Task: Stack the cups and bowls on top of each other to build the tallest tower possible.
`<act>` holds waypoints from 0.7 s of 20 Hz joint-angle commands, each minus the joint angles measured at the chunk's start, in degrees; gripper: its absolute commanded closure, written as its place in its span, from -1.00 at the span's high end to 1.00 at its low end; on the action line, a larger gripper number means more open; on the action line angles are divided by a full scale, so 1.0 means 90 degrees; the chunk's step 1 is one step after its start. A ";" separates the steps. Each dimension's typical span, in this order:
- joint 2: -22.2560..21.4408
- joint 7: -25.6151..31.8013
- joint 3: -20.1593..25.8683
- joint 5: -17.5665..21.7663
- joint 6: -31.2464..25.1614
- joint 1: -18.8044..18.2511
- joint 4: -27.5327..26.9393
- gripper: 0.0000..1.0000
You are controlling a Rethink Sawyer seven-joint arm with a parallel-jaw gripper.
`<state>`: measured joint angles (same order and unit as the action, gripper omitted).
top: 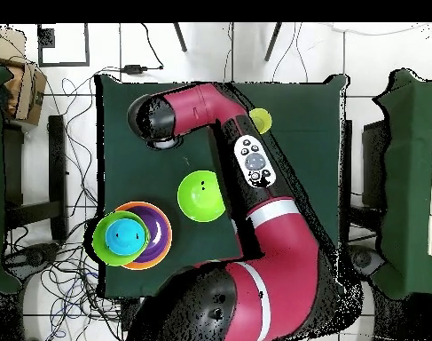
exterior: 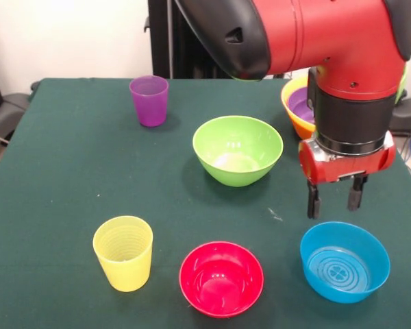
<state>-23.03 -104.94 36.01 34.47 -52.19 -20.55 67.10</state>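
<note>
Gripper (exterior: 337, 199) hung empty at the right of the frame, fingers wide open, touching nothing, just above the blue bowl (exterior: 344, 261)

A robotics lab: green-clothed table (top: 317, 133), loose floor cables (top: 51, 266), neighbouring workbenches (top: 410, 178).

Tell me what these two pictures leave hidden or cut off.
- Front view: the red robot arm covers most of the stack in the large orange plastic bowl.
- Overhead view: the arm hides the gripper, the purple cup, red bowl and loose blue bowl; most of the ribbed yellow plastic cup shows.
</note>
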 commanded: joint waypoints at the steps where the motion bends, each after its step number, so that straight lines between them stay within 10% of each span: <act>1: 0.0203 0.1152 -0.0193 0.0367 0.0254 -0.0198 0.0371 1.00; 14: 0.0367 0.1243 -0.0127 0.0352 0.0038 -0.0189 0.0149 1.00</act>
<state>-22.74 -104.94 36.01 34.46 -52.18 -22.42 67.09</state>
